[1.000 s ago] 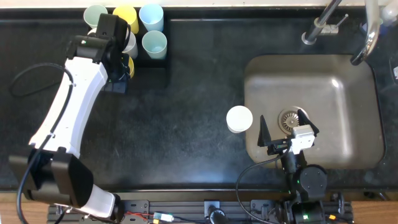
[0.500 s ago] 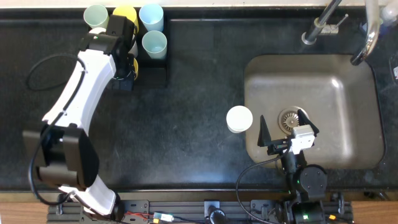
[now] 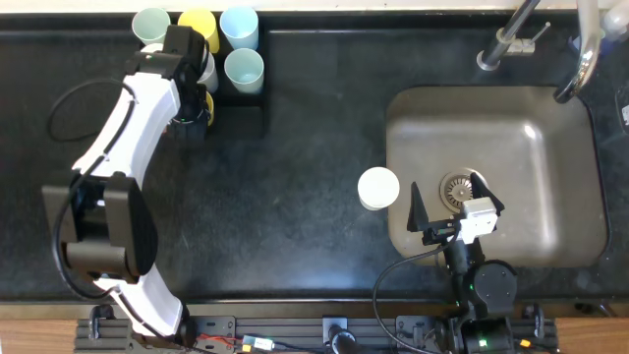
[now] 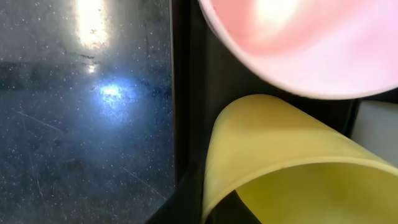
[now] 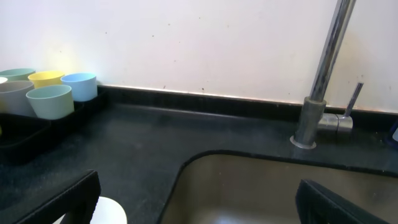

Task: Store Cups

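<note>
Racking the yellow cup, I judge; my left gripper over the rack, grip impossible to tell; right gripper spread by the sink; next, fetch the white cup beside it.

The left claw hangs over a black rack with a green cup, a yellow cup and two blue cups just beyond it, while a white cup sits beside the spread right claw over the sink.
</note>
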